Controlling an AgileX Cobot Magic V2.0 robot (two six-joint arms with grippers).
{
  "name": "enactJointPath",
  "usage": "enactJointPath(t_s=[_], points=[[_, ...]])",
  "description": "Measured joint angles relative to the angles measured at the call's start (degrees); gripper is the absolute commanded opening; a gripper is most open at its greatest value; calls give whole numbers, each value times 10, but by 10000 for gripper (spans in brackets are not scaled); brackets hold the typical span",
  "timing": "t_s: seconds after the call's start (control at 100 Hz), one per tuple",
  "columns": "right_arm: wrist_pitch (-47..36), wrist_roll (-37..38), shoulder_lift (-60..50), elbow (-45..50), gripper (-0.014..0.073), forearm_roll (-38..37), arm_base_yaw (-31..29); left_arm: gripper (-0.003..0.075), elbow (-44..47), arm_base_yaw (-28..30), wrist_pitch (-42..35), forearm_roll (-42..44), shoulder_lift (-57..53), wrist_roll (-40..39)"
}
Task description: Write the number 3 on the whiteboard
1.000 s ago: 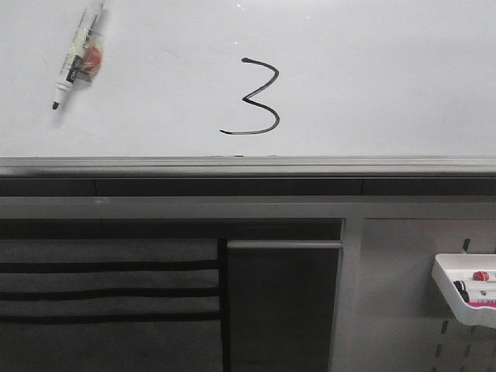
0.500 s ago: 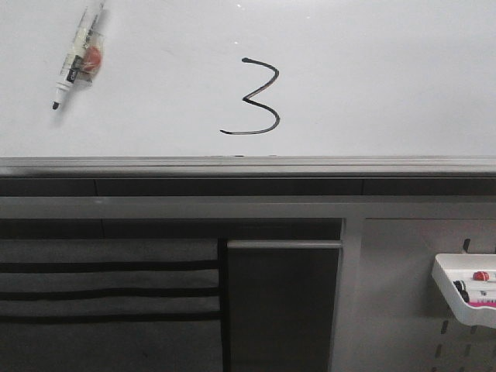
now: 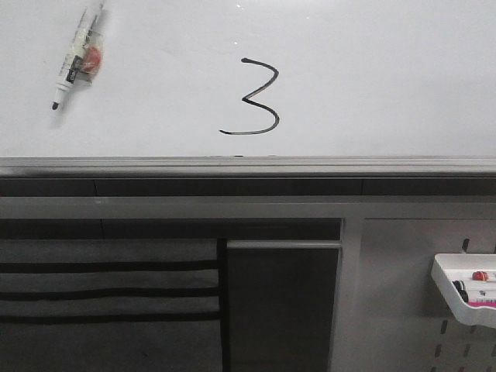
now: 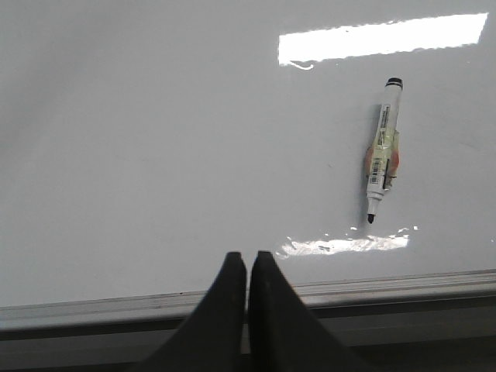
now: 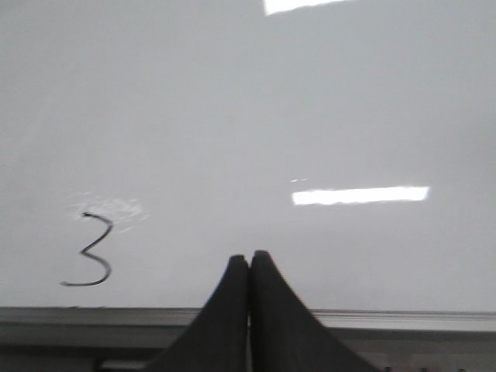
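Observation:
A black hand-drawn number 3 [image 3: 253,98] stands on the white whiteboard [image 3: 372,70] near its dark edge rail [image 3: 248,165]; it also shows in the right wrist view [image 5: 89,251]. An uncapped marker [image 3: 76,56] lies on the board at the far left, also seen in the left wrist view [image 4: 382,149]. My left gripper [image 4: 247,257] is shut and empty over the board's edge, apart from the marker. My right gripper [image 5: 249,257] is shut and empty over the edge, to the right of the 3. Neither gripper shows in the front view.
A white tray [image 3: 467,293] with markers hangs on the pale pegboard panel [image 3: 403,310] at the lower right. Dark slotted panels [image 3: 108,294] sit below the rail at the left.
The scene below the rail has not shifted in the front view. The 3 and the marker have not moved.

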Motion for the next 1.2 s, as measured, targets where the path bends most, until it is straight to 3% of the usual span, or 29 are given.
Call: enactJointPath(t_s=[0.22,0.34,0.51,0.93,1.2], points=[[-29,0,-77,112,-74,0,-105,-18,0,0,0,0,0,0],[-73,0,-77,188,-74,0,-119,-18,0,0,0,0,0,0],[-207,0,-77,287,-74,0,-122,-18,0,2,0,0,0,0],[-276,2,-77,288,-74,45,-107,-18,0,2,1,0,0,0],[-278,3,-77,288,-74,45,-105,-18,0,2,1,0,0,0]])
